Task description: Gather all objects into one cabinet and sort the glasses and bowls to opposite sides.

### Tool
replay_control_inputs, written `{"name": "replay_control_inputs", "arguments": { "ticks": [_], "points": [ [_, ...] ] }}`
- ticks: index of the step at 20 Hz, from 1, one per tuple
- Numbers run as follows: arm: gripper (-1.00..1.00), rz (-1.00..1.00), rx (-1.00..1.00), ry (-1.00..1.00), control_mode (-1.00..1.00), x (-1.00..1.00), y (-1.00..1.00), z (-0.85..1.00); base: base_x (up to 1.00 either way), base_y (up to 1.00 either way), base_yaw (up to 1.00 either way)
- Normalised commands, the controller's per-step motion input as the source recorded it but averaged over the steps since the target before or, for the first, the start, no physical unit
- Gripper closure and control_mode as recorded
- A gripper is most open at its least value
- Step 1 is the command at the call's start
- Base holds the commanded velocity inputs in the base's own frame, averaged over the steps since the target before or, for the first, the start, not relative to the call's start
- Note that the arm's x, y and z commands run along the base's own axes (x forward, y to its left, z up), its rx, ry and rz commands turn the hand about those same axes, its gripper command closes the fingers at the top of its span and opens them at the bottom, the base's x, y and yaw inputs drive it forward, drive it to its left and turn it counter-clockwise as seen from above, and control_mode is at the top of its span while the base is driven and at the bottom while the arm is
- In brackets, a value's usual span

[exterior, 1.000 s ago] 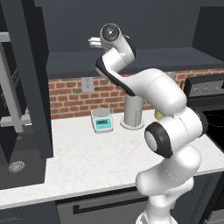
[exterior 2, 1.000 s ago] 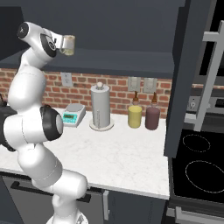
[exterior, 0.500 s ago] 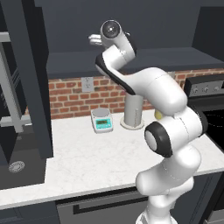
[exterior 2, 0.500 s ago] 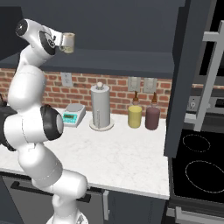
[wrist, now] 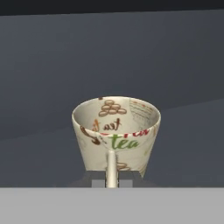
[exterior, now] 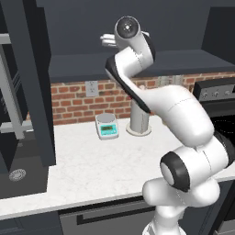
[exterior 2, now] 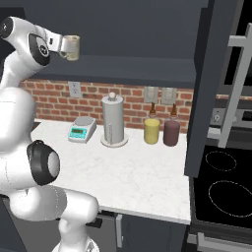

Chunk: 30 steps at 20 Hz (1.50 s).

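Your gripper (exterior 2: 63,45) pinches the beige handled mug (exterior 2: 72,47) by its handle, held high at 10 o'clock in the right base view, before the dark cabinet front. On the white bench (exterior 2: 147,172) below, left to right: a small scale (exterior 2: 81,129), a paper-towel holder (exterior 2: 112,120), a yellow bottle (exterior 2: 151,129), a maroon bottle (exterior 2: 172,130). At 3 o'clock stands the open cabinet door (exterior 2: 206,83).

Beige handled mug (wrist: 116,133) upright, held aloft.
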Motion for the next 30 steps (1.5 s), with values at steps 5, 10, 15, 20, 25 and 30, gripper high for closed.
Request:
{"name": "replay_control_inputs", "arguments": {
  "ticks": [5,10,15,20,25,30],
  "points": [
    [1.00,0.00,0.00,-0.07,-1.00,-1.00,-0.54,0.00,0.00,0.00,0.00],
    [1.00,0.00,0.00,-0.04,-1.00,-1.00,-0.41,0.12,0.00,0.00,0.00],
    [1.00,0.02,0.00,0.00,-1.00,-1.00,-0.28,0.31,0.00,0.00,0.00],
    [1.00,0.04,0.00,0.00,-1.00,-1.00,-0.30,0.14,0.00,0.00,0.00],
    [1.00,0.11,-0.05,0.03,-1.00,-1.00,-0.28,0.00,0.00,0.00,0.00],
    [1.00,0.14,-0.12,0.12,-1.00,-1.00,-0.11,0.00,0.00,0.00,0.00]
  ]
}}
